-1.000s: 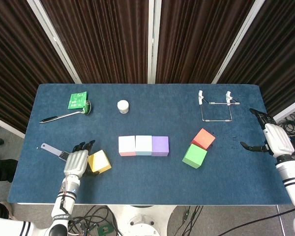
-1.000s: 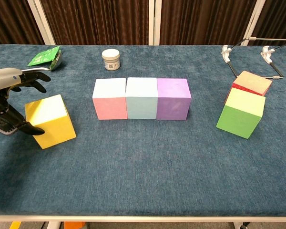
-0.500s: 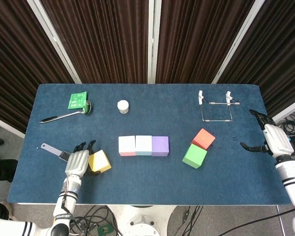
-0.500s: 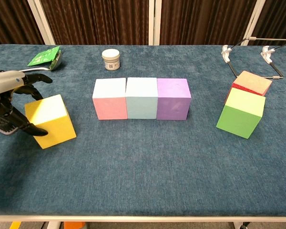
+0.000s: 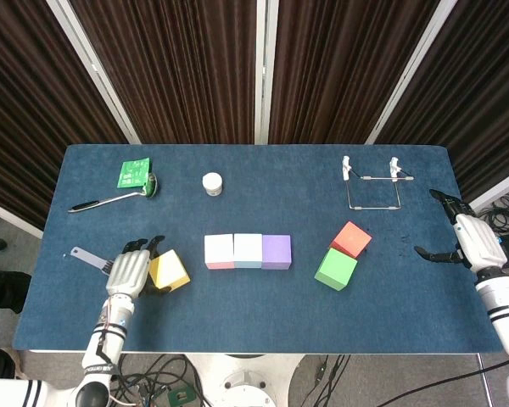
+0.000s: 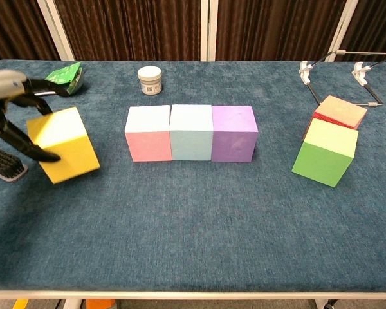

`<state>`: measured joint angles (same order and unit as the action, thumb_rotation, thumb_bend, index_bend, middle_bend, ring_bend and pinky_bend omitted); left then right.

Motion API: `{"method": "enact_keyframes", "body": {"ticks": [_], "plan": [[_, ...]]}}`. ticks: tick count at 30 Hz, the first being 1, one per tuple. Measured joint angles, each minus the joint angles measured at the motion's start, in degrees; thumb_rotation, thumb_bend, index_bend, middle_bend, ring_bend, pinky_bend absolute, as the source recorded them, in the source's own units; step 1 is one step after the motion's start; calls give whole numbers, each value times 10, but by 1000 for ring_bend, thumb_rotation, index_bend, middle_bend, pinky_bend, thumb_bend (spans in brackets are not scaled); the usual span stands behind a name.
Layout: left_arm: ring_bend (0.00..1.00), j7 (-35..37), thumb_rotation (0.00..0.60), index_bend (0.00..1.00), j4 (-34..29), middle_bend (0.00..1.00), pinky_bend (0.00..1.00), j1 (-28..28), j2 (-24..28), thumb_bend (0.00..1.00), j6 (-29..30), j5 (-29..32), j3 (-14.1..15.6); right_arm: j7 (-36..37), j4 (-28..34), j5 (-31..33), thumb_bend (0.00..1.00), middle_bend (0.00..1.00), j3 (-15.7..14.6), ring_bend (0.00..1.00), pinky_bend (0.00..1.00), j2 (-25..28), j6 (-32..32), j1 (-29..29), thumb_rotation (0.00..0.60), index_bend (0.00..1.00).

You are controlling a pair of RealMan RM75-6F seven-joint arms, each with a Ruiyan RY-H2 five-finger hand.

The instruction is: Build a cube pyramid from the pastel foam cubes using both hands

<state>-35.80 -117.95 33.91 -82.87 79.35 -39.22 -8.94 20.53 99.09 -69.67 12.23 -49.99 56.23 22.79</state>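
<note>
A row of three cubes stands mid-table: pink [image 5: 219, 251] [image 6: 148, 133], light blue [image 5: 248, 250] [image 6: 191, 132] and purple [image 5: 276, 251] [image 6: 234, 133], touching side by side. My left hand [image 5: 129, 270] [image 6: 13, 112] grips the yellow cube [image 5: 170, 270] [image 6: 61, 145], which is tilted and lifted just off the cloth, left of the row. A green cube [image 5: 336, 269] [image 6: 325, 152] sits to the right, with a red cube [image 5: 351, 239] [image 6: 339, 111] touching it behind. My right hand [image 5: 467, 237] hovers at the table's right edge, fingers apart and holding nothing.
A white jar [image 5: 212, 183] [image 6: 149, 80] stands behind the row. A green packet [image 5: 135, 173] and a spoon [image 5: 110, 200] lie at the back left. A brush [image 5: 89, 258] [image 6: 3, 164] lies beside my left hand. A wire rack [image 5: 371, 185] [image 6: 334, 71] stands at the back right.
My left hand has closed around the yellow cube and raised it off the cloth, tilting it. The right hand has barely moved.
</note>
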Motion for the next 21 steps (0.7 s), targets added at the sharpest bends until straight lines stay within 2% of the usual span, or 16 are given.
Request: {"method": "enact_keyframes", "body": {"ticks": [5, 11, 16, 21], "plan": [[109, 8, 600, 129, -26, 498, 106, 18, 62, 260, -51, 15, -33, -5, 6, 4, 110, 63, 1, 0, 0, 4, 3, -1, 600, 0], [109, 27, 600, 129, -29, 506, 106, 54, 106, 259, -125, 36, -67, -10, 9, 9, 109, 63, 0, 0, 0, 8, 1, -2, 600, 0], [121, 37, 600, 130, -21, 525, 106, 93, 115, 260, -167, 71, -85, -9, 12, 11, 110, 63, 2, 0, 0, 13, 3, -3, 600, 0], [121, 30, 600, 129, 6, 526, 106, 143, 100, 259, -182, 95, -95, -7, 10, 10, 110, 63, 1, 0, 0, 15, 2, -4, 600, 0]]}}
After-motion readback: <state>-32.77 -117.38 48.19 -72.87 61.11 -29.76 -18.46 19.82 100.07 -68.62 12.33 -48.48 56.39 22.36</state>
